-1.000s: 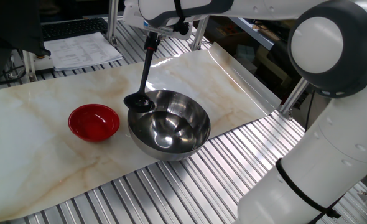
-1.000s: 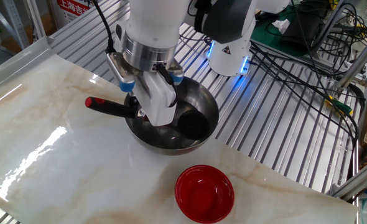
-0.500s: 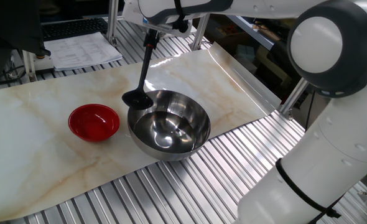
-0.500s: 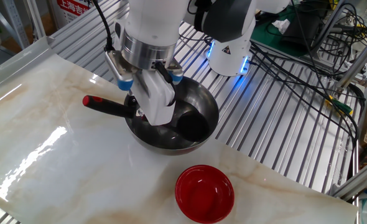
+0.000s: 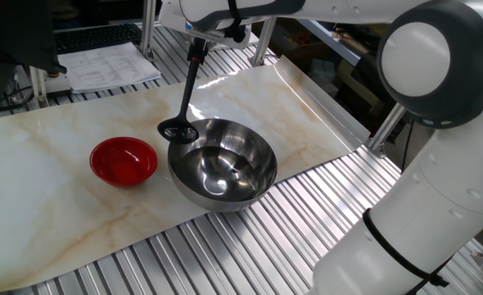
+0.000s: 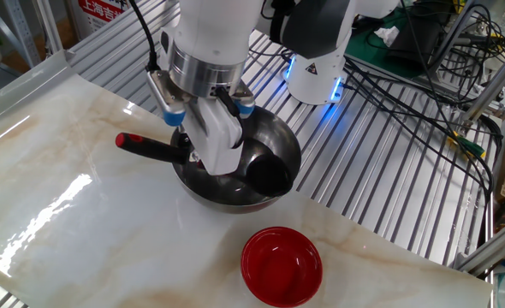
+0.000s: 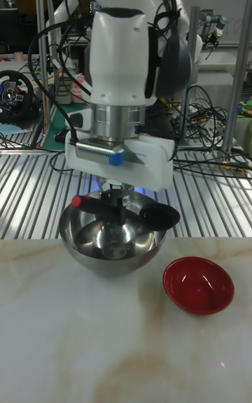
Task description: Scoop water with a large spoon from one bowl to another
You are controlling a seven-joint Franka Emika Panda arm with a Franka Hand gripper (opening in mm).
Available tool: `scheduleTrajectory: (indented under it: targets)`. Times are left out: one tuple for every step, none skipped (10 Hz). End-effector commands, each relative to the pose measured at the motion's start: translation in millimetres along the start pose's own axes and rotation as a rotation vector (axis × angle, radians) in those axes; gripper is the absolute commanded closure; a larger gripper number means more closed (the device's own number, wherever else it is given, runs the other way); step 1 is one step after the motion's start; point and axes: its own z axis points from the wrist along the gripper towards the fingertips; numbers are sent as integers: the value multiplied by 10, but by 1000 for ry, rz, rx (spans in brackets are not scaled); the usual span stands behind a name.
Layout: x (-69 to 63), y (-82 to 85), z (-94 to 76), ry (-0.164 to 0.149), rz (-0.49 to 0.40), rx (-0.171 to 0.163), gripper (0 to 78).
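My gripper (image 5: pixel 198 47) is shut on the upper handle of the large spoon (image 5: pixel 188 92), a black ladle with a red handle tip (image 6: pixel 122 141). Its cup (image 5: pixel 178 130) hangs tilted just over the rim of the steel bowl (image 5: pixel 258 176), on the side facing the red bowl (image 5: pixel 124 160). In the tall fixed view the cup (image 7: pixel 161 216) sits at the steel bowl's (image 7: pixel 112 252) right rim, with the red bowl (image 7: pixel 198 285) lower right. Glints inside the steel bowl suggest water (image 5: pixel 217 179). Whether the cup holds water is hidden.
Both bowls stand on a marble-patterned sheet (image 5: pixel 53 205) with a raised far edge (image 5: pixel 307 90), laid on aluminium slats. Papers (image 5: pixel 110 67) lie at the back left. The robot's base (image 6: pixel 317 73) and cables (image 6: pixel 424 77) sit behind the steel bowl.
The spoon's cup has barely moved, still hanging at the steel bowl's rim. Both bowls stayed in place.
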Motion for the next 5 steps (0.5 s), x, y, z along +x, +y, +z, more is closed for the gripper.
scheduleTrajectory:
  targets:
    - [23, 109, -10, -6, 21, -2, 763]
    - [41, 167, -6, -6, 34, -3, 763]
    - [46, 200, -5, -6, 42, -2, 763]
    - [52, 240, 1, -7, 52, -2, 763]
    - [61, 266, 13, -8, 58, -2, 763]
